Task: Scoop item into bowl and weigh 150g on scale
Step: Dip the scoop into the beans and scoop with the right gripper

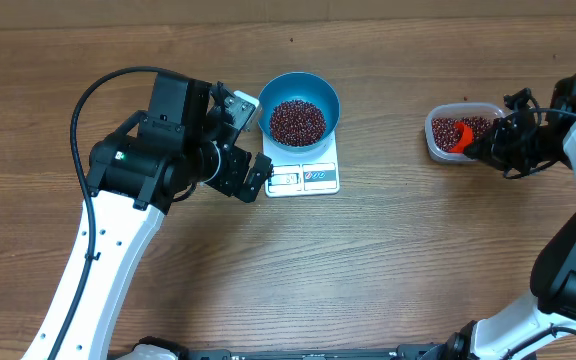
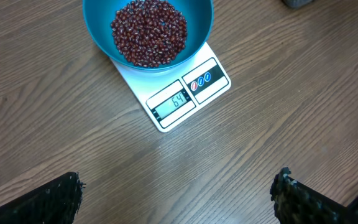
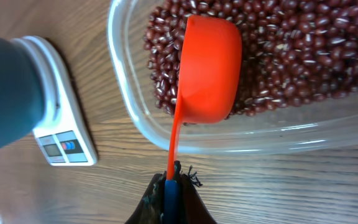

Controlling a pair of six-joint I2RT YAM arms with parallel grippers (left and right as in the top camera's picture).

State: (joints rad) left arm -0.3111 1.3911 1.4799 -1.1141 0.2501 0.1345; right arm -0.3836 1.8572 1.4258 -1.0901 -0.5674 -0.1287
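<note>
Over on the left, the left end effector (image 1: 251, 140) hangs just beside the small flat white kitchen scale (image 1: 303, 178), jaws spread wide and nothing between them. Its wrist camera looks straight down past both dark fingertips (image 2: 48, 199) at the wooden bench (image 2: 260, 137). On the scale sits the round bright blue bowl (image 1: 268, 105), and inside it a loose heap of small dark red-brown beans (image 1: 297, 121). The display on the scale's front edge reads 64.

Across to the right, well apart from the scale, there's the clear plastic tub (image 1: 433, 140), holding more of the same beans. The right end effector (image 1: 478, 145) is clamped tight on the thin handle of an orange plastic scoop (image 3: 210, 68). The scoop's cup is down inside the tub against the beans, with its rounded outer side facing the wrist camera.
</note>
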